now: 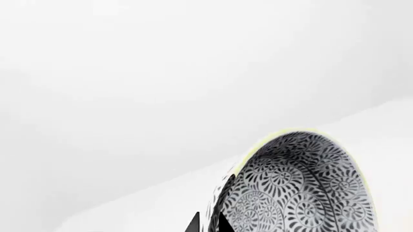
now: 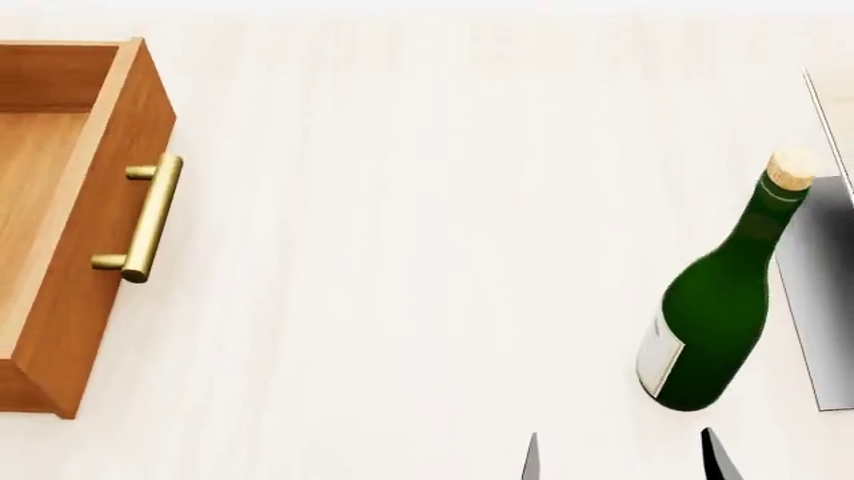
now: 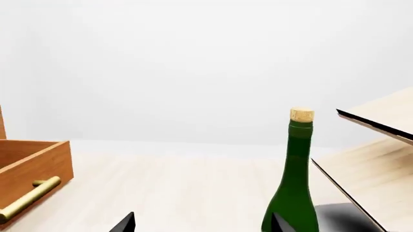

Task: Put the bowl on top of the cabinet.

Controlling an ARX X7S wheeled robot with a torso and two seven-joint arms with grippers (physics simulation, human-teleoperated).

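The bowl (image 1: pixel 303 183), white-grey with a fine dark pattern, is at the lower right of the left wrist view, tilted against a white backdrop. My left gripper (image 1: pixel 208 223) is shut on its rim, one dark fingertip on each side of the wall. Neither shows in the head view. The cabinet (image 2: pixel 80 230) is orange-brown wood, and its open drawer with a brass bar handle (image 2: pixel 147 215) stands at the left; it also shows in the right wrist view as the cabinet (image 3: pixel 32 169). My right gripper (image 2: pixel 621 455) (image 3: pixel 201 223) is open over the pale surface, holding nothing.
A green bottle (image 2: pixel 714 310) (image 3: pixel 293 183) with a cork stands upright at the right, close to my right gripper's outer fingertip. Beyond it stands a pale wooden rack (image 3: pixel 377 164) on a dark base (image 2: pixel 821 290).
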